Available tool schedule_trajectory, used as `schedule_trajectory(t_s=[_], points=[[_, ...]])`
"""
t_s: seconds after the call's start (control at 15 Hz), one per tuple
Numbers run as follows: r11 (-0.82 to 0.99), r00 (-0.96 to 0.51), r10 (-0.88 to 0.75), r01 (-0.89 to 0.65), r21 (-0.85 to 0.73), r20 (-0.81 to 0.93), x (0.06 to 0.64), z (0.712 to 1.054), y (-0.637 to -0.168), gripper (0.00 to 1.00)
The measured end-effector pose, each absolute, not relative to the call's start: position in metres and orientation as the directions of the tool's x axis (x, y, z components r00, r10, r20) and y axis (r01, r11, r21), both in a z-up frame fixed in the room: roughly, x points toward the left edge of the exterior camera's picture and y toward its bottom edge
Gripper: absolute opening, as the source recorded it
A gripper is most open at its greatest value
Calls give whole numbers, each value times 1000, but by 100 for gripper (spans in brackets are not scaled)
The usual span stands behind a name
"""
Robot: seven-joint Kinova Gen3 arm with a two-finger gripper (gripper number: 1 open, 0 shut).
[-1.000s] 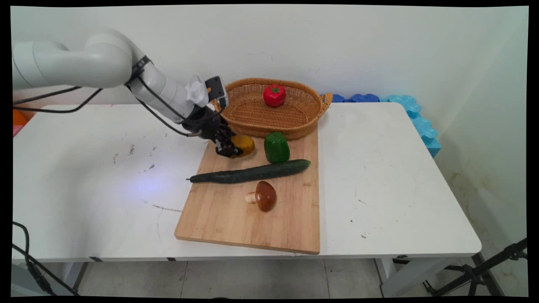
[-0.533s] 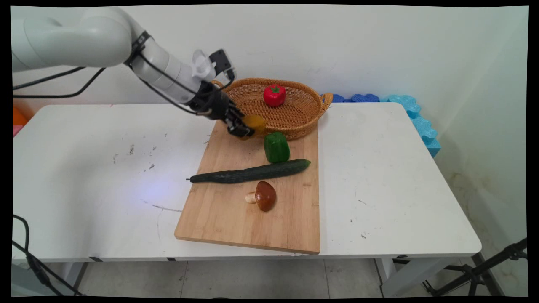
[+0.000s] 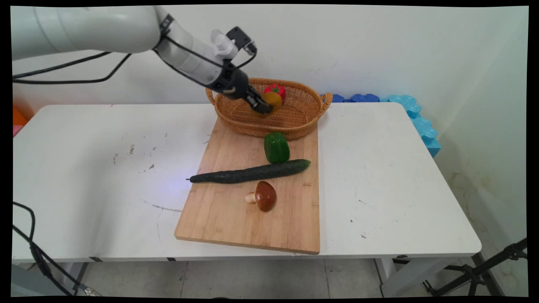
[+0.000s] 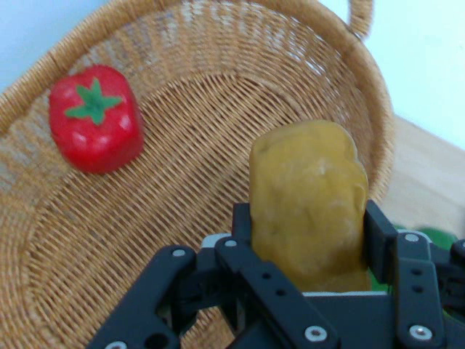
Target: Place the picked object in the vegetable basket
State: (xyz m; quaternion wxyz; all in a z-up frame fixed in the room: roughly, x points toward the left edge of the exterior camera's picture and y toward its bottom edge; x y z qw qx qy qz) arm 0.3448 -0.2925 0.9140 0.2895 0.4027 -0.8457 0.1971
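My gripper (image 3: pixel 265 105) (image 4: pixel 309 233) is shut on a yellow-brown potato-like vegetable (image 3: pixel 273 100) (image 4: pixel 309 200) and holds it in the air above the inside of the wicker basket (image 3: pixel 294 122) (image 4: pixel 182 189). A red tomato (image 3: pixel 276 89) (image 4: pixel 94 120) lies in the basket, just behind the held piece in the main view. On the wooden cutting board (image 3: pixel 236 214) in front of the basket lie a green pepper (image 3: pixel 276 147), a long dark cucumber (image 3: pixel 250 172) and a brown mushroom (image 3: pixel 263 196).
The cutting board butts against the basket's front wall on the white table (image 3: pixel 400 168). Blue foam pieces (image 3: pixel 414 113) lie along the wall at the back right. Black cables (image 3: pixel 63 80) hang from the arm at the left.
The gripper has lifted the yellow-brown vegetable off the board's far end and carried it up and to the right, over the basket's rim, to above the basket's inside.
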Motion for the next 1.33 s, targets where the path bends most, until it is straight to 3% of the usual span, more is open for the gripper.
schedule_trajectory(t_s=[1.2,1.27,1.33], points=[[627,-554,-522,-765,-149,648,286,827,-396,0],[629,-558,-519,-762,-152,647,285,823,-399,100],[632,-561,-517,-760,-154,647,284,821,-402,100]])
